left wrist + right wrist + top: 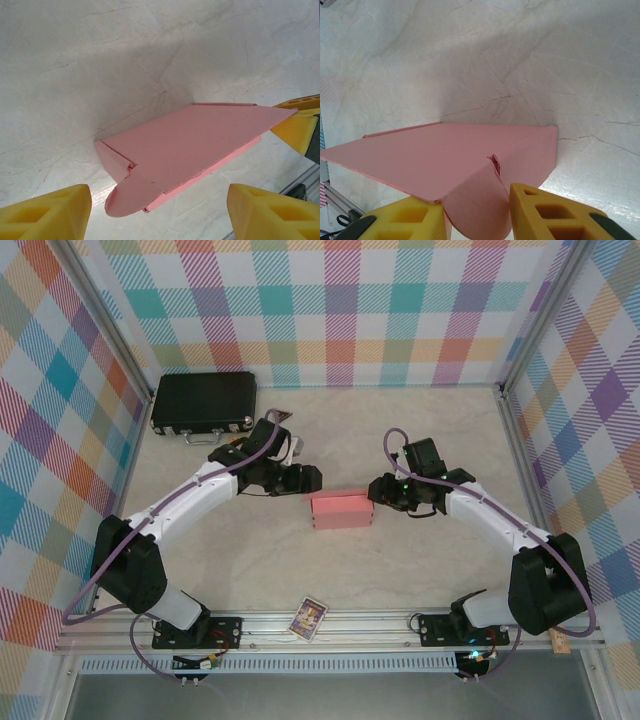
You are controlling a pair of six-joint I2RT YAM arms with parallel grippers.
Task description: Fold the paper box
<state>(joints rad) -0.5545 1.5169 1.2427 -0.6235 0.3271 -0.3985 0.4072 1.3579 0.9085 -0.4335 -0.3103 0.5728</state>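
place: robot lab cell | cues: plaid backdrop walls (340,310), aluminium frame rails (380,626)

paper box (340,510) between left gripper (314,480) and right gripper (375,491); case (203,403) behind-left, card (309,617) in front

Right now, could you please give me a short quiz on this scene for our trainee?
1. True or false: the left end effector grips the paper box.
2. The black case lies: A) at the table's far left; B) beside the right arm's base; C) on top of the box.
3. Which small item lies at the table's near edge?
Key: 1 false, its jaws stand open, clear of the box; 2 A; 3 the picture card.
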